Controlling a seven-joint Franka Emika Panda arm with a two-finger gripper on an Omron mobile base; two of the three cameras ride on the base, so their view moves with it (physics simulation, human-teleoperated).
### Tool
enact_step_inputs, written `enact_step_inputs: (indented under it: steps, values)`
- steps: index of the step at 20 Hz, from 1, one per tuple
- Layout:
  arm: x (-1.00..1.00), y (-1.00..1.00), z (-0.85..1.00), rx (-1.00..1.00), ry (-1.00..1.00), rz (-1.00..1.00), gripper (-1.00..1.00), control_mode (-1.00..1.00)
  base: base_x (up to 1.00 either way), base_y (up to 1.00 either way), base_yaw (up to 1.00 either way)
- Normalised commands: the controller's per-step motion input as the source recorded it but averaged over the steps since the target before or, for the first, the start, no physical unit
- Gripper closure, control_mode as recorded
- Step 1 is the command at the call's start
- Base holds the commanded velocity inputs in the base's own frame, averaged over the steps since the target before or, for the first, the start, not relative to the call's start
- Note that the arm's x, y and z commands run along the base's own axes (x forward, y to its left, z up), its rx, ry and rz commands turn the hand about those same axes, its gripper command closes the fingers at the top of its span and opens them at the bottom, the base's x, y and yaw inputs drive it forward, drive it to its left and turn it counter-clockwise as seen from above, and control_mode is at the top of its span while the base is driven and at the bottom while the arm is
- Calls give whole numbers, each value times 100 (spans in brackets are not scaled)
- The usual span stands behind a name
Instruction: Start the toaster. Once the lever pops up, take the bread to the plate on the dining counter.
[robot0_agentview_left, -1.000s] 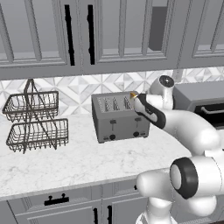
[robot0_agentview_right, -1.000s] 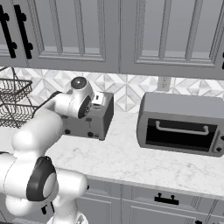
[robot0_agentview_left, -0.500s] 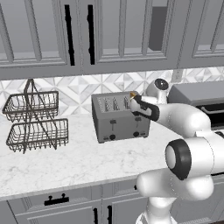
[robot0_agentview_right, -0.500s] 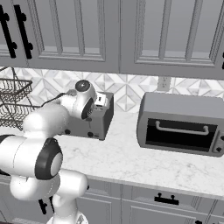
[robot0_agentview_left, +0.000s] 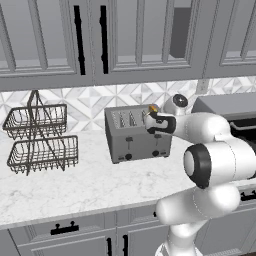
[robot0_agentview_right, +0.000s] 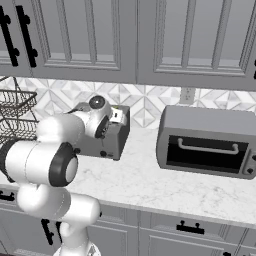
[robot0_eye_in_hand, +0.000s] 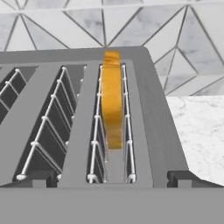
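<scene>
The bread (robot0_eye_in_hand: 112, 98) stands on edge in the rightmost slot of the toaster (robot0_agentview_left: 137, 132), dead ahead at twelve o'clock from the open gripper (robot0_eye_in_hand: 112, 181). Its long axis seems to run along the slot, away from the fingertips.

You've got 1 toaster (robot0_agentview_left: 137, 132) w/ 4 slots, 1 bread slice (robot0_eye_in_hand: 111, 98), 1 toaster oven (robot0_agentview_right: 207, 141), 1 two-tier wire basket (robot0_agentview_left: 41, 140).
</scene>
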Motion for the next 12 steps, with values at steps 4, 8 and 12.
enact_step_inputs:
  steps: [4, 8, 12]
  values:
    - [30, 0, -15, 0, -1, 0, -100, -100, 0, 0, 0]
    - [29, 0, -13, 0, -1, 0, -100, -100, 0, 0, 0]
    - [29, 0, -14, 0, -1, 0, -100, -100, 0, 0, 0]
